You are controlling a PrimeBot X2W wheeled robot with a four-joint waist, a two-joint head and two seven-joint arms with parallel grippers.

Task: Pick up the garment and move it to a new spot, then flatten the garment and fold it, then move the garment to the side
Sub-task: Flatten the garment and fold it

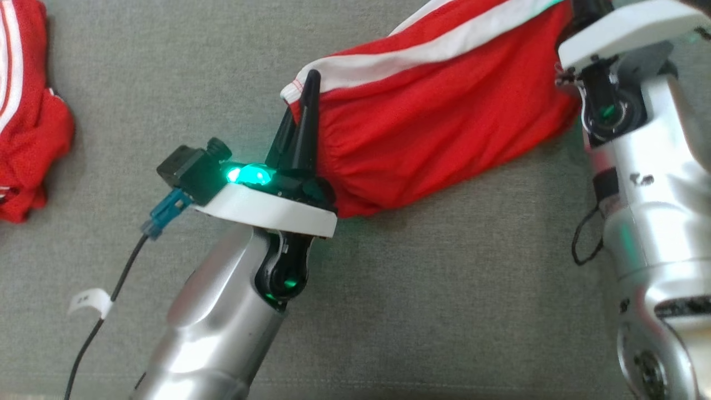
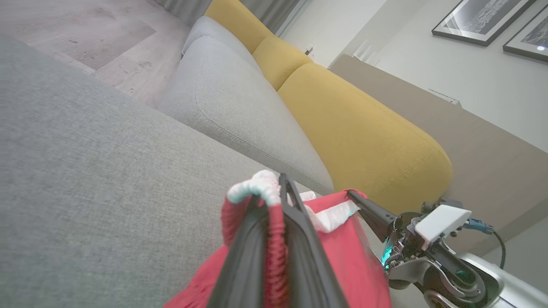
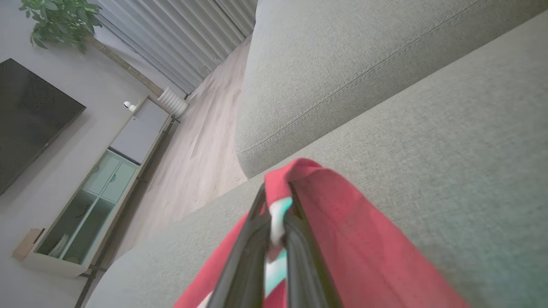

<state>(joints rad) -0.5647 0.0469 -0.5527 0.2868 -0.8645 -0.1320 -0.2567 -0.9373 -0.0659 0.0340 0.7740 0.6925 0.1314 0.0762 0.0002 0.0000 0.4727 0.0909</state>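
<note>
The left pincer (image 1: 306,91) is closed on one bunched, white-trimmed end of the garment (image 1: 439,111). The left wrist view shows red fabric clamped between its fingers. The right pincer (image 3: 277,209) is closed on the opposite end, with red and white cloth pinched between its fingers. The garment spans the gap between both pincers as a gathered band above the grey sofa seat (image 1: 389,311), and a shadow falls beneath it. This two-point hold at opposite ends likely serves to carry the cloth without dragging and to prepare it for spreading flat. A second red garment (image 1: 25,111) lies crumpled, well apart at the seat's left. The set-down spot should avoid it.
</note>
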